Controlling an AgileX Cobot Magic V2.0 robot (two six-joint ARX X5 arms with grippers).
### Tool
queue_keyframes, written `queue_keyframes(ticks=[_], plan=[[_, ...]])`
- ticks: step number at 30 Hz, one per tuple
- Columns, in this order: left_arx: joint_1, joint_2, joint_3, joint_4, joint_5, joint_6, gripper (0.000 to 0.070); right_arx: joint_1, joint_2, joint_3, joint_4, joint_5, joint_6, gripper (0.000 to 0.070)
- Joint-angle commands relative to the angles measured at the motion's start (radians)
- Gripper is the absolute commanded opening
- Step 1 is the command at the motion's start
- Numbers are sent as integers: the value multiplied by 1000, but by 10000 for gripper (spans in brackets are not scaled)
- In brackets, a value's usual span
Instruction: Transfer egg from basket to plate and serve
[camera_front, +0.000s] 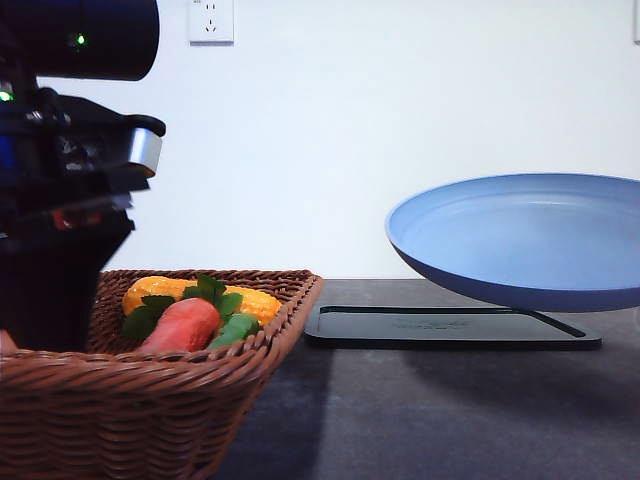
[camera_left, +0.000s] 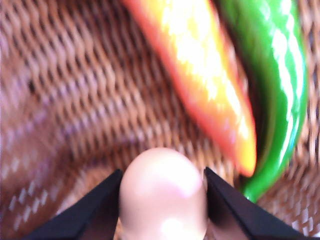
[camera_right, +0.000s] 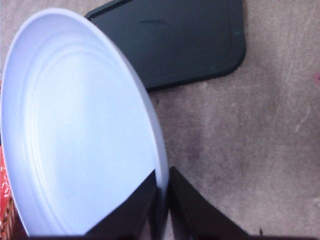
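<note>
Egg (camera_left: 162, 192) sits clamped between the left jaws inside the basket (camera_left: 75, 100); right jaws pinch the plate (camera_right: 75, 125) rim, holding it aloft to receive.

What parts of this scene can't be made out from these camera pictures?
- Pale pink oval egg: lower end cut off by the left wrist view's edge, between the left gripper fingers.
- Wide round blue plate: right side runs past the front view's edge.
- Brown woven wicker basket: left part hidden by the arm.
</note>
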Motion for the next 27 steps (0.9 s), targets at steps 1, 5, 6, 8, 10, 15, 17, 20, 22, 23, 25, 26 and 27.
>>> queue_keyframes(ticks=[1, 5, 6, 8, 10, 15, 17, 20, 22, 23, 25, 26, 27], plan=[[-9, 12, 70, -13, -4, 31, 132, -2, 2, 16, 11, -5, 10, 0], [-12, 12, 203, -28, 3, 38, 132, 3, 2, 16, 9, -13, 43, 0], [-16, 12, 235, -20, 6, 39, 132, 7, 2, 16, 7, -17, 50, 0], [-28, 12, 296, 13, 9, 39, 133, 18, 2, 16, 0, -32, 51, 0], [-44, 12, 345, 65, 10, 39, 134, 33, 3, 16, -15, -40, 51, 0], [-110, 12, 388, 266, 10, 39, 136, 83, 3, 16, -39, -46, 51, 0], [-145, 17, 388, 327, 10, 39, 137, 106, 3, 16, -43, -46, 51, 0], [-203, 40, 388, 378, 10, 44, 137, 132, 3, 16, -44, -45, 52, 0], [-237, 66, 388, 401, 10, 46, 137, 144, 3, 16, -46, -46, 52, 0], [-251, 78, 388, 409, 10, 46, 137, 149, 3, 16, -49, -46, 52, 0], [-280, 113, 388, 423, 10, 46, 137, 160, 3, 16, -59, -46, 53, 0], [-293, 128, 388, 427, 10, 46, 137, 164, 3, 16, -65, -46, 53, 0], [-306, 145, 388, 431, 9, 46, 137, 167, 3, 16, -70, -46, 53, 0]])
